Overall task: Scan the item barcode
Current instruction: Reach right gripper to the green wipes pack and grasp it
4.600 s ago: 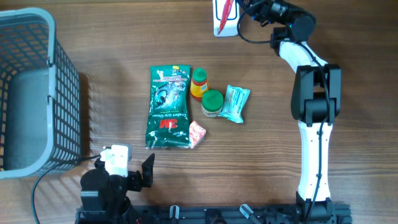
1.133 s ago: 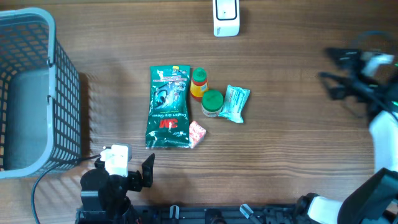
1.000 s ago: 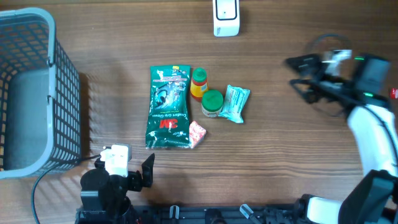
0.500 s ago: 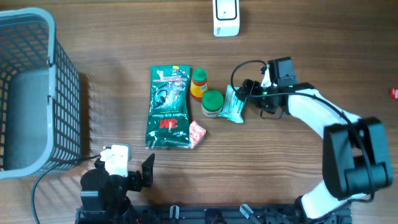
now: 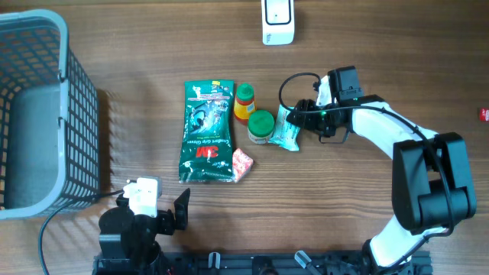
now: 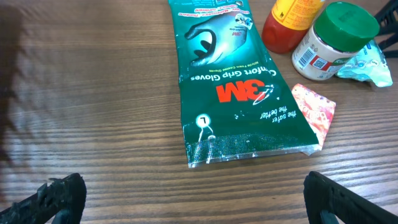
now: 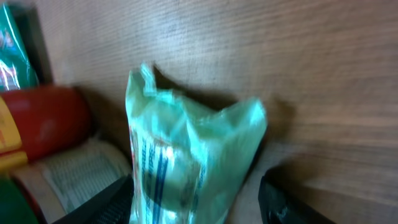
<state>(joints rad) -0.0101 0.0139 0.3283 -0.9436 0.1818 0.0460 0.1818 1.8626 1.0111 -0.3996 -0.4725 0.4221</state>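
Overhead, you see the right gripper point(image 5: 296, 122) at the teal packet point(image 5: 289, 127), which lies just beside the green-lidded jar point(image 5: 260, 126) and well apart from the white scanner point(image 5: 276, 21). Your left wrist view shows the left gripper point(image 6: 199, 202), jaws spread wide, empty, with the 3M glove pack point(image 6: 233, 81) ahead. Your right wrist view has the teal packet between spread jaws, not pinched.
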